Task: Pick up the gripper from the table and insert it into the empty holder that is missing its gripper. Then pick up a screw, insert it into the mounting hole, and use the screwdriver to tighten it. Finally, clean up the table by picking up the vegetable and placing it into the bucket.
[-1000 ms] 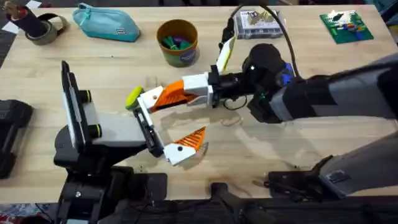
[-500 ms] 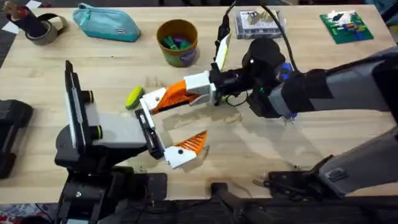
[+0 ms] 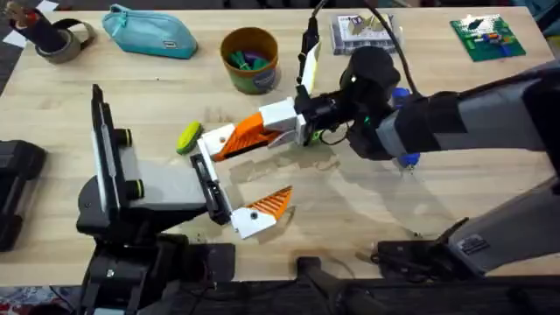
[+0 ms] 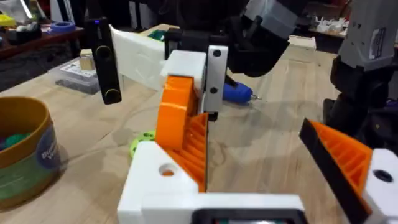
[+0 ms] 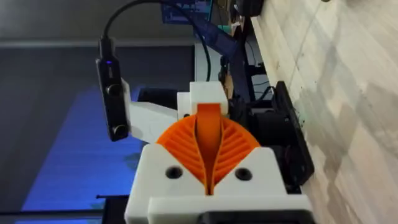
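Plainly, going from the biggest thing down in the overhead view:

- The wooden table [image 3: 367, 210] carries everything.
- The right arm [image 3: 455, 122] reaches in from 3 o'clock to the table's middle. The right gripper [image 3: 229, 140] points toward 9 o'clock, its ribbed orange fingers [image 5: 231, 146] pressed together against the gripper.
- The left gripper [image 3: 238, 173] lies low, just toward 6 o'clock from the middle. Its jaws stand wide apart, and one orange-padded finger [image 3: 267, 203] points toward 3 o'clock.
- A teal pouch [image 3: 149, 33] lies at 11 o'clock, well apart from the arms.
- The bucket [image 3: 254, 80] stands upright at 12 o'clock from the two grippers, with green and purple bits inside.
- The screwdriver [image 4: 238, 93] lies on the table beneath the right arm, at 3 o'clock from the middle.
- The vegetable [image 3: 187, 137], yellow-green, lies on the table just at 9 o'clock from the holder.
- The holder [image 4: 155, 180] is the left gripper's other white bracket, with a round hole in its face.
- The gripper [image 4: 174, 118] stands at the holder's slot, touching it, pressed from the side by the right gripper. How deep it sits cannot be told.
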